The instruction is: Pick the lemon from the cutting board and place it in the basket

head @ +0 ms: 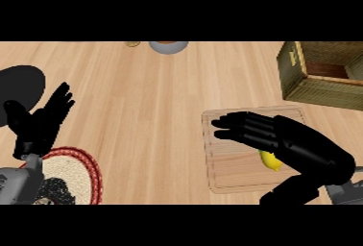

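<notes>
The right robot hand (284,137) is being held over the lemon (269,161) on the cutting board (234,175), fingers seemingly straight. The basket (319,89) is standing nearby; the left robot hand (39,122) is resting released.

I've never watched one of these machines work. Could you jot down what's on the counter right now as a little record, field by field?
surface: wooden counter
cutting board: right of centre, near the lower edge
lemon: yellow, on the cutting board, partly hidden under the right hand
right hand: over the board, fingers straight, not curled round the lemon
left hand: open, resting at the left edge, fingers up
basket: woven, top right corner, beyond the board
plate: red-rimmed, lower left
bowl: grey, top edge
</notes>
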`<state>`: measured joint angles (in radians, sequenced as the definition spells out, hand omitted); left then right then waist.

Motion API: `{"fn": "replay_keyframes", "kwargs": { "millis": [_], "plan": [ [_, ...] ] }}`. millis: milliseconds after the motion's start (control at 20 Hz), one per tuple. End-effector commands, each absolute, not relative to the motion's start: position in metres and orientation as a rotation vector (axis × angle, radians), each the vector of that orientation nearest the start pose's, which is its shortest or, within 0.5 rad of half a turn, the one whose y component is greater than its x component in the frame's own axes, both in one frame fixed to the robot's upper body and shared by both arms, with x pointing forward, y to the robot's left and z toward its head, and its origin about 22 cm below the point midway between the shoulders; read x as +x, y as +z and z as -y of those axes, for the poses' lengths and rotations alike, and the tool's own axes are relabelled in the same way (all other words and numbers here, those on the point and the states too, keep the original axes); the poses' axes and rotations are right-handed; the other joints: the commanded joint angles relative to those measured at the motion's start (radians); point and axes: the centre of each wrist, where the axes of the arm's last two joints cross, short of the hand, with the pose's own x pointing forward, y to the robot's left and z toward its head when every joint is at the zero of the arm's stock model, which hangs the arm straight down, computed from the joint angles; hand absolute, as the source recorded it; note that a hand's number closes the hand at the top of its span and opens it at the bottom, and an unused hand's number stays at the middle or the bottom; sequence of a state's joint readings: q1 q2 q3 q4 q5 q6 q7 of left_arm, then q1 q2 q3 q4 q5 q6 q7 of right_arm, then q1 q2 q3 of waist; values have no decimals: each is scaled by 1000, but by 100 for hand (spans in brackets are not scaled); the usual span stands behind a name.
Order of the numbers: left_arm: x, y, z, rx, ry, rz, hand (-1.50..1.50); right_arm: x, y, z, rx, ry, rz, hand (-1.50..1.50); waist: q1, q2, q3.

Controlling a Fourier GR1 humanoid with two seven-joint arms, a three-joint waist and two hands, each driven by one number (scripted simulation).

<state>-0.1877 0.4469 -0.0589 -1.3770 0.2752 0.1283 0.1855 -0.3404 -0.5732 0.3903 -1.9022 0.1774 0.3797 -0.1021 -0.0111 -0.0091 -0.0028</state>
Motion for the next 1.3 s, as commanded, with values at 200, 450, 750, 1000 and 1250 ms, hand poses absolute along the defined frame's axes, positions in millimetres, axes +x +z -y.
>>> {"fn": "replay_keyframes", "kwargs": {
  "millis": [200, 450, 750, 1000, 1250],
  "plan": [
    [287, 46, -334, 203, -80, 1370, 0, 274, 254, 232, -616, 1523, 1646, -150, 16, 4, -1],
    [288, 38, -305, 197, -89, 1385, 0, 282, 282, 226, -526, 1710, 1407, -150, 17, 6, 0],
    [296, 44, -324, 199, -58, 1380, 0, 285, 307, 272, -376, 1738, 1312, -150, 5, 7, 2],
    [289, 33, -311, 200, -85, 1383, 0, 307, 296, 312, -213, 1634, 1347, -150, 14, 10, 3],
    [287, 39, -310, 203, -83, 1376, 0, 283, 266, 342, -179, 1542, 1460, -150, 5, 9, 5]
  ]
}}
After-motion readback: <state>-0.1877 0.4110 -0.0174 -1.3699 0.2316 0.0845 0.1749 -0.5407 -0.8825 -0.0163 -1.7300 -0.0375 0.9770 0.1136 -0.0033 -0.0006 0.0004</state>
